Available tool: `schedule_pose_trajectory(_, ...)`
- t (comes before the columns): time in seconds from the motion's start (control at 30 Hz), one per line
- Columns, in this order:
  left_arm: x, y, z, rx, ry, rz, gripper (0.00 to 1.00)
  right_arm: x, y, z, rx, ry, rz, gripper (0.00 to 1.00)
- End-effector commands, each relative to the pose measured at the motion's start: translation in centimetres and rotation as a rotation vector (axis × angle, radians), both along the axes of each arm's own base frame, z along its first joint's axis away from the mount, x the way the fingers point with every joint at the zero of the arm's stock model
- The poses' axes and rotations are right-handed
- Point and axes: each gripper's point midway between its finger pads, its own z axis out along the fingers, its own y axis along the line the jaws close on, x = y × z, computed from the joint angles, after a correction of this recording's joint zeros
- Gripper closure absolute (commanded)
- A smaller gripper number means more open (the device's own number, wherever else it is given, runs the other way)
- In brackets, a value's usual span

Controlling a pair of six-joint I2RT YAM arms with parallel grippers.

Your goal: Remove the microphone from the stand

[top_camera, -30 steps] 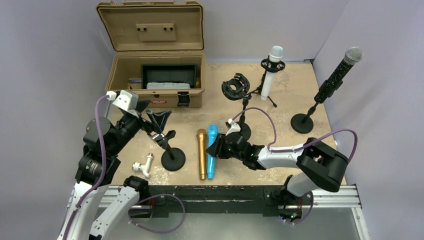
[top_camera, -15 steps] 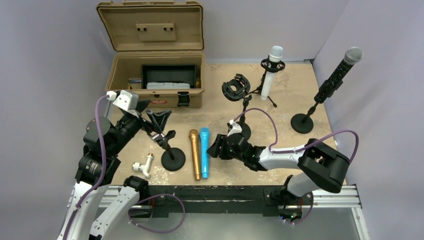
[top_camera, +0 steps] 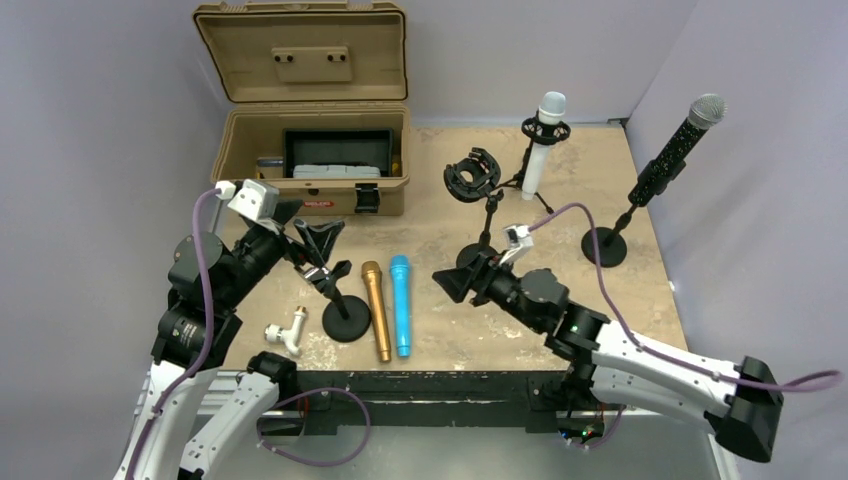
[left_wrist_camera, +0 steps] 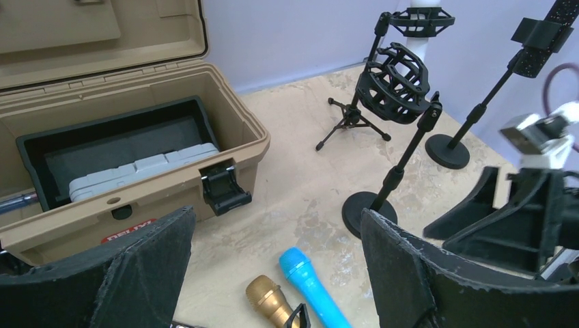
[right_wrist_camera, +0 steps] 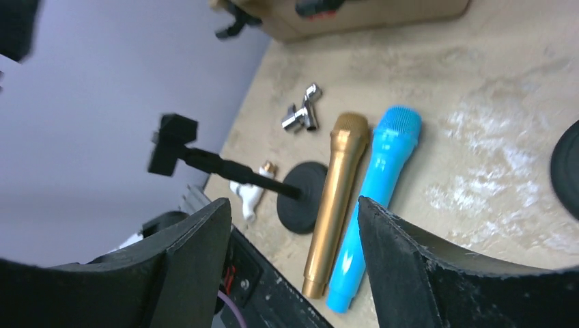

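Blue microphone and gold microphone flat on table ahead of open, empty right pincer; left pincer open at bare stand; beyond, black microphone and white microphone mounted, likely remaining.

Gold microphone, blue microphone, tan case, black stand, mottled beige table.

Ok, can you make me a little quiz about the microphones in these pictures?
1. True or false: the gold microphone lies right beside the blue microphone on the table.
2. Pick one: which microphone sits in the tripod stand? A) the white microphone B) the gold one C) the blue one
3. Fill the gap: the tan case at the back has its lid ___.

Key: 1 true; 2 A; 3 open.
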Motion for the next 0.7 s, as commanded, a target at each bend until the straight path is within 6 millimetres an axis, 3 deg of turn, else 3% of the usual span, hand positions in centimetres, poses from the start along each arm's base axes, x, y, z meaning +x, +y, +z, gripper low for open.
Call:
schedule_pose_trajectory(0.0,0.0,-0.2,1.1,-0.015,-0.028,-0.01,0.12,0.8,-3.7,2.3,-0.045,-0.086,-0.129,0.37)
schedule_pose_trajectory(0.17,0.1,-0.1,1.0,-0.012,-0.026,-0.004,0.12,3.0,-7.5,5.8,-0.111,-0.135,-0.338,0.43)
schedule_pose_trajectory(0.37,0.3,-0.1,0.8,-0.009,-0.02,-0.003,0.12,7.5,-11.8,7.7,-0.239,-0.171,-0.476,0.42)
schedule_pose_trajectory(0.43,0.3,-0.1,0.8,-0.008,-0.021,-0.002,0.12,8.7,-13.5,8.3,-0.253,-0.193,-0.491,0.38)
schedule_pose_trajectory(0.57,0.3,0.0,0.8,-0.008,-0.021,0.002,0.12,9.0,-14.1,9.9,-0.24,-0.241,-0.454,0.22)
schedule_pose_trajectory(0.67,0.2,-0.1,0.9,-0.009,-0.021,-0.006,0.12,9.1,-13.5,11.8,-0.202,-0.286,-0.394,0.18)
